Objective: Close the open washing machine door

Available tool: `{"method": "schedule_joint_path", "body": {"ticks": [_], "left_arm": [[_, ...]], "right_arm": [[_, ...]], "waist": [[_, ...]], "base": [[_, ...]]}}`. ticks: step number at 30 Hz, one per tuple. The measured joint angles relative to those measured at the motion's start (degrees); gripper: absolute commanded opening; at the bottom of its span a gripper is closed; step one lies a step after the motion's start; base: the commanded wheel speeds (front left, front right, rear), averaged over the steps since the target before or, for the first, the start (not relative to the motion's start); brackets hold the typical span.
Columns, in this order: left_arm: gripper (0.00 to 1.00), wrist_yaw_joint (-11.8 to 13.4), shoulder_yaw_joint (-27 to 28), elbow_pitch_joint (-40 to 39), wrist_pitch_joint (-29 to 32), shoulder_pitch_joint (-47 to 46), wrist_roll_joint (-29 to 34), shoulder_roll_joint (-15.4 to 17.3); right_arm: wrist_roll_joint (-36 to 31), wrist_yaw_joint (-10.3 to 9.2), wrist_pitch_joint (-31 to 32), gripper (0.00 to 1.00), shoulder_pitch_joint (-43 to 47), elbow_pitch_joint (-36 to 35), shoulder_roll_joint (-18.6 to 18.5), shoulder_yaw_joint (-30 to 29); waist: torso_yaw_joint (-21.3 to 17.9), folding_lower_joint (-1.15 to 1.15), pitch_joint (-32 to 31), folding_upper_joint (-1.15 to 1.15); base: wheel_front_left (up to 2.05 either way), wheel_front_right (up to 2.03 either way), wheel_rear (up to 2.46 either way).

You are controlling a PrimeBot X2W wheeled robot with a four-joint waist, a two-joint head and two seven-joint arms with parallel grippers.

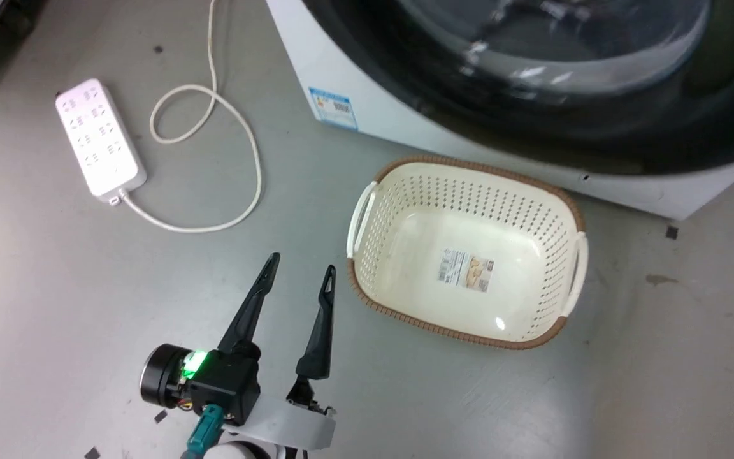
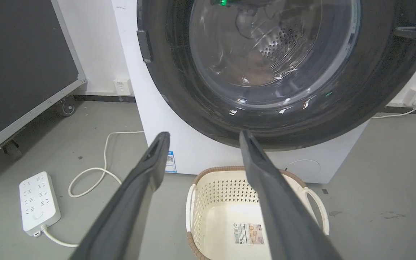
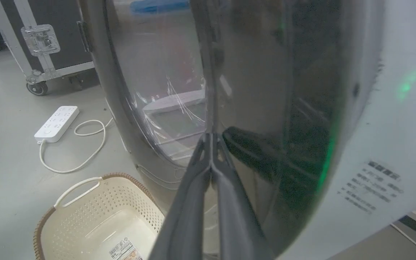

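The white washing machine (image 1: pixel 367 118) (image 2: pixel 193 155) stands at the top of the head view. Its black-rimmed door (image 1: pixel 532 121) (image 2: pixel 193 90) (image 3: pixel 157 90) with the bulging glass lies close against the front; the steel drum shows through the glass. I cannot tell whether it is latched. My right gripper (image 3: pixel 211 139) is shut, its tips touching the door's dark rim beside the glass. One of its fingers (image 2: pixel 415 33) shows at the door's right edge. My left gripper (image 1: pixel 300 264) (image 2: pixel 202 139) is open and empty, low over the floor, pointing at the machine.
A cream perforated basket (image 1: pixel 469 255) (image 2: pixel 229 213) (image 3: pixel 96 216) sits empty on the floor before the machine. A white power strip (image 1: pixel 99 137) with a looped cable (image 1: pixel 214 127) lies to the left. A black flight case (image 2: pixel 20 65) on casters stands far left.
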Motion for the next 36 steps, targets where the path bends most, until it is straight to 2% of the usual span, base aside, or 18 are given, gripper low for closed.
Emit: {"method": "schedule_joint_path", "body": {"ticks": [8, 19, 20, 21, 22, 26, 30, 33, 36], "left_arm": [[1.00, 0.5, -0.7, 0.2, 0.0, -1.2, -0.1, -0.2], [1.00, 1.1, -1.0, 1.0, 0.0, -2.1, -0.2, -0.3], [1.00, 1.1, -0.8, 1.2, 0.0, -2.2, -0.3, -0.3], [1.00, 1.1, -0.7, 1.3, 0.0, -2.2, -0.3, -0.3], [1.00, 0.9, -0.5, 1.5, 0.0, -2.2, -0.3, -0.3], [1.00, 0.3, 0.8, 2.6, 0.0, -2.2, -0.6, -0.3], [1.00, -0.6, 2.6, 3.8, 0.0, -1.6, -0.7, -0.2], [1.00, -1.1, 3.9, 4.8, 0.0, -0.2, -1.2, -0.1], [1.00, -1.6, 5.1, 5.6, 0.0, 1.3, -1.5, 0.1]], "right_arm": [[-0.4, 0.04, 2.5, 0.00, -8.8, 9.3, 0.6, -3.4], [-2.3, 1.01, 3.3, 0.00, -14.0, 17.1, 6.2, -2.6], [-2.4, 0.97, 2.5, 0.09, -14.0, 17.7, 6.6, -2.5], [-2.5, 0.91, 1.5, 0.91, -13.9, 18.1, 6.9, -2.4], [-2.6, 0.77, 0.7, 1.00, -13.8, 18.6, 7.3, -2.4], [-3.0, 0.22, -2.9, 1.00, -10.9, 19.2, 9.1, -1.3], [-4.4, -0.04, -5.0, 1.00, -4.4, 18.1, 11.3, 0.7], [-5.2, -0.05, -6.0, 1.00, 0.5, 16.2, 13.7, -1.1], [-9.1, -0.05, -6.5, 1.00, 5.4, 12.7, 15.5, -4.2]], "waist": [[0.7, -0.01, 2.0, 0.00], [-1.0, -0.01, 2.1, 0.00], [-1.2, -0.01, 1.8, 0.00], [-1.5, -0.01, 1.3, 0.00], [-1.8, -0.01, 0.8, 0.00], [-3.4, -0.01, -1.9, 0.00], [-5.5, -0.02, -5.3, 0.00], [-7.3, -0.02, -8.1, 0.00], [-9.2, -0.02, -11.0, 0.00]], "base": [[0.00, 0.00, 0.00], [0.00, 0.00, 0.00], [0.00, 0.00, 0.00], [0.00, 0.00, 0.00], [0.00, 0.00, 0.00], [0.00, 0.00, 0.00], [0.00, 0.00, 0.00], [0.00, 0.00, 0.00], [0.00, 0.00, 0.00]]}}
